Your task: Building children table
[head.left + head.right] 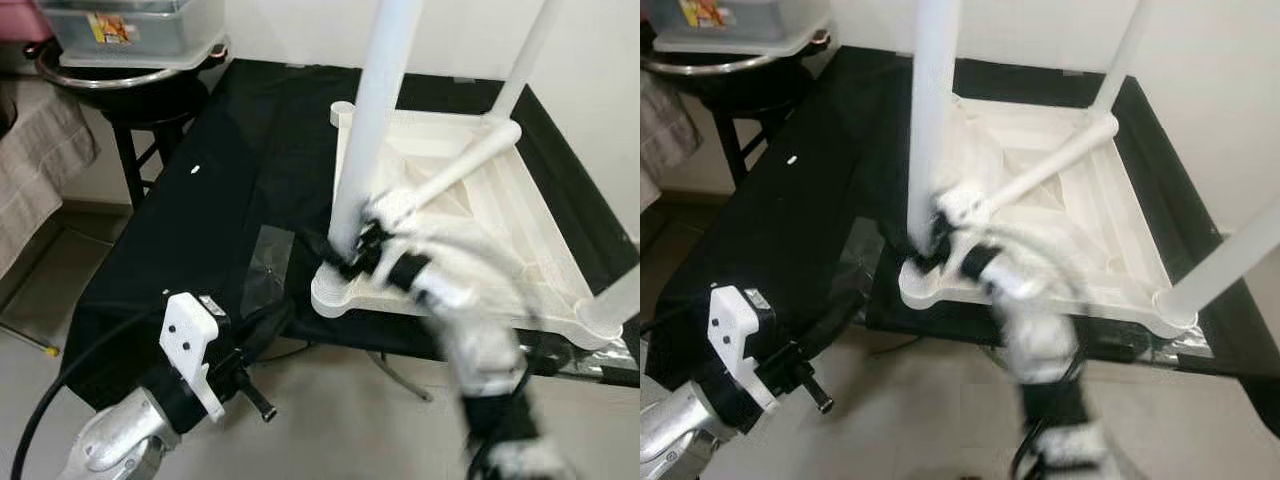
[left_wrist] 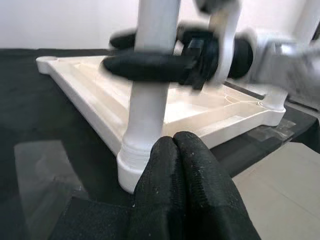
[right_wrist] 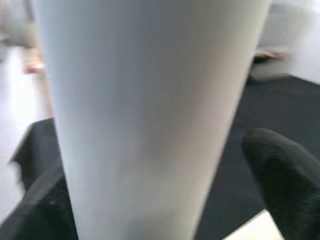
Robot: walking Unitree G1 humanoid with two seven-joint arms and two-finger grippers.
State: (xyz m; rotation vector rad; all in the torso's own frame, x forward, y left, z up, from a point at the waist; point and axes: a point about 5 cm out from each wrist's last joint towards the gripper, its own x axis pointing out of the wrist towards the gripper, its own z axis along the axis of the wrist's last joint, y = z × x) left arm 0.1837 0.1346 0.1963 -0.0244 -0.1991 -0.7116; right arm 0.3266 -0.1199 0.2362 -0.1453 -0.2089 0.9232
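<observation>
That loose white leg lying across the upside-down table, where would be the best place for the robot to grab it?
Probably mid-shaft. The loose leg lies slanted across the upturned tabletop, its round sides exposed, so two fingers could close across it from above. Its upper end rests at the far corner beside a standing leg, and the right gripper crowds its lower end.

The upturned tabletop [image 1: 470, 220] and its upright leg [image 1: 375, 120] are plain white. They rest on a black cloth [image 1: 220, 200]. The right tool [image 1: 350, 250] and left tool [image 2: 182, 200] are black, on silver arms.
</observation>
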